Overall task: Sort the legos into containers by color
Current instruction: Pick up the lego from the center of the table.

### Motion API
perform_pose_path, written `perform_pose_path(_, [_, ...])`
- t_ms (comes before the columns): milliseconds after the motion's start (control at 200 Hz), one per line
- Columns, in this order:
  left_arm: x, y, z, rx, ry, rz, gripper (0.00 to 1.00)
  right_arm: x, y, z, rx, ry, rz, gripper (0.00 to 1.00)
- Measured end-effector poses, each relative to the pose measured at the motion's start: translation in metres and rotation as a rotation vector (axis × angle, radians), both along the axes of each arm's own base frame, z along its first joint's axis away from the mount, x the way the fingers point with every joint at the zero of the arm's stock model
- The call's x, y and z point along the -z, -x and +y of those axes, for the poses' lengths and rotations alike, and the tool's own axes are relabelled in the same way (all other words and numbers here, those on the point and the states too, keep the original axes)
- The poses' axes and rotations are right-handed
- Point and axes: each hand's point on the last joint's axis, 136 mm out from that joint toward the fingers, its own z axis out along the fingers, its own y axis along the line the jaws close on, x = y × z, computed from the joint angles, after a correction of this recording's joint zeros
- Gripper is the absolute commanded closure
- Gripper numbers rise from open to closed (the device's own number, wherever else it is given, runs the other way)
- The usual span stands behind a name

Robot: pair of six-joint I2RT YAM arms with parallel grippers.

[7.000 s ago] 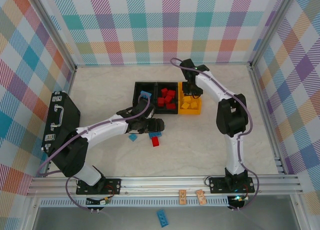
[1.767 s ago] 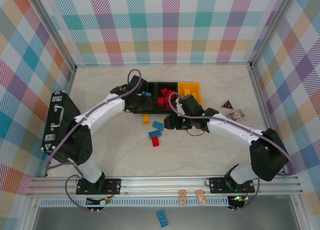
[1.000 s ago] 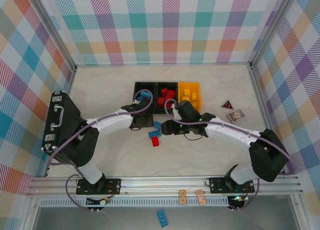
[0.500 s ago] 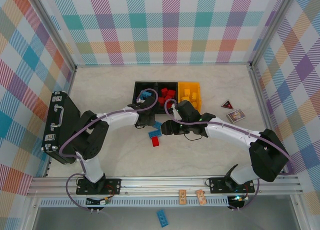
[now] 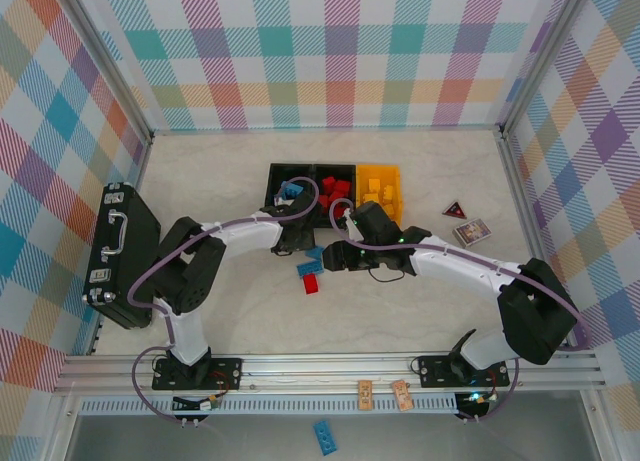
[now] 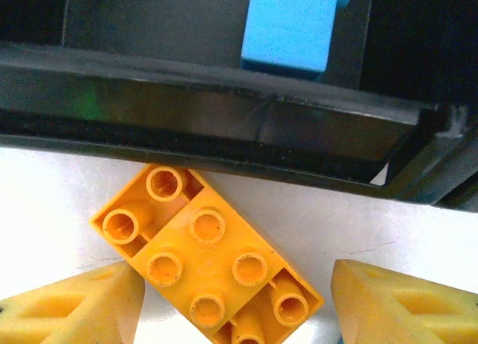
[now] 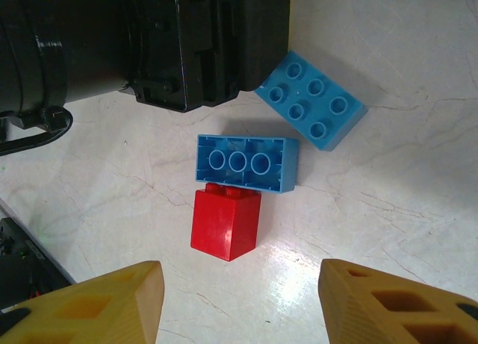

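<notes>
The yellow-orange lego (image 6: 205, 266) is lying at lower centre of the left wrist view, between the parted fingers of the left claw (image 6: 239, 307) and just below the black container (image 6: 224, 131), its long axis running diagonally from upper left to lower right. The right claw (image 7: 239, 299) is hanging partly open near a red lego (image 7: 225, 223). In the top view shortly earlier this lego was lying uncovered; now the left claw is straddling it.
</notes>
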Motion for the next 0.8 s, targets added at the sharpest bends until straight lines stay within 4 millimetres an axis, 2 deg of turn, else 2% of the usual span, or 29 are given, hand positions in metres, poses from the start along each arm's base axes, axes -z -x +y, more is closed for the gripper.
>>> perform_pose_path(175, [0.0, 0.0, 0.0, -0.023, 0.01, -0.001, 0.29, 0.0, 0.0, 0.0, 0.002, 0.0, 0.002, 0.43])
perform_pose_path(375, [0.0, -0.002, 0.004, -0.069, 0.011, -0.012, 0.35, 0.001, 0.0, 0.0, 0.003, 0.0, 0.003, 0.43])
perform_pose_path(685, [0.007, 0.0, 0.013, -0.123, -0.018, -0.011, 0.58, 0.007, 0.003, -0.003, 0.005, 0.007, 0.014, 0.43])
perform_pose_path(800, [0.006, 0.008, 0.02, -0.121, -0.029, -0.005, 0.67, 0.007, 0.001, -0.001, 0.005, 0.001, 0.008, 0.44])
